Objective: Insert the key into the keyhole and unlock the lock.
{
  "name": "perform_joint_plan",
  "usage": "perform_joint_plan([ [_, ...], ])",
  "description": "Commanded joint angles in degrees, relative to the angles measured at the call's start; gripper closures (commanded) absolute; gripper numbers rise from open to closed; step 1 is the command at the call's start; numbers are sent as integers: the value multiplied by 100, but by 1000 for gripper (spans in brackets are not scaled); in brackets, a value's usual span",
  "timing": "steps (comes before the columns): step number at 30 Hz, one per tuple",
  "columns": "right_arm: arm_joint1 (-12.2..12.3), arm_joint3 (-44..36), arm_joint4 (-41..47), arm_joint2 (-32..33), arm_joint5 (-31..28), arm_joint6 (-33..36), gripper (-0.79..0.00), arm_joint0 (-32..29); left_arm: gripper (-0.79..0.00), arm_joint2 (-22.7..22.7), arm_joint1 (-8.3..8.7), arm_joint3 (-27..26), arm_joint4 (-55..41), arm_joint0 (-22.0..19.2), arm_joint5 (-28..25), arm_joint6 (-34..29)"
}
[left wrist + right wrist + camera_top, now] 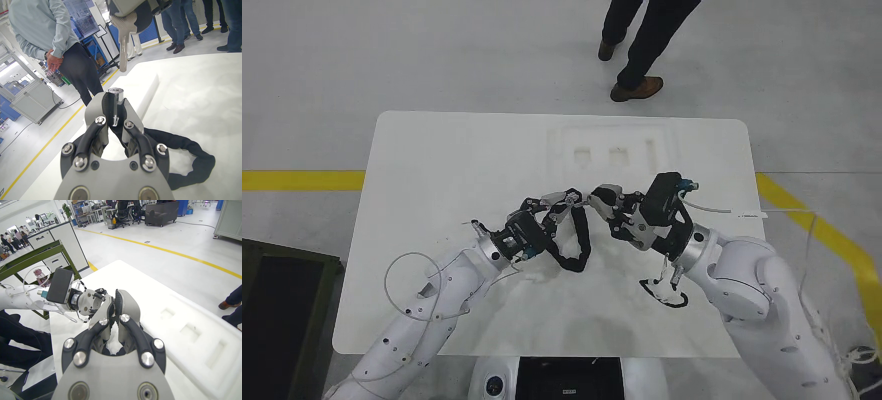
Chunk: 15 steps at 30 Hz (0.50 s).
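Left wrist view: left gripper clenched around the lock, keyhole facing the key. Right gripper pinches the key's head, its tip just short of the lock, not touching. A black cable trails from the lock onto the table.

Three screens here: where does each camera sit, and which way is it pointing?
Left wrist view: on the left wrist, looking along the left gripper, shut on the lock.
Right wrist view: on the right wrist, looking along the right gripper toward the left gripper.
Top view: high on the robot, looking down at the table; both grippers close together mid-table.
Shared: the left wrist view also catches the right gripper holding the key.
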Motion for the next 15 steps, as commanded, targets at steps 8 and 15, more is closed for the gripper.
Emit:
perform_joint_plan([
  [8,-74,-170,-428,-314,805,104,0,133,0,0,0,0,0,0,0,0],
  [15,-103,-217,-578,-408,1014,182,0,123,0,0,0,0,0,0,0,0],
])
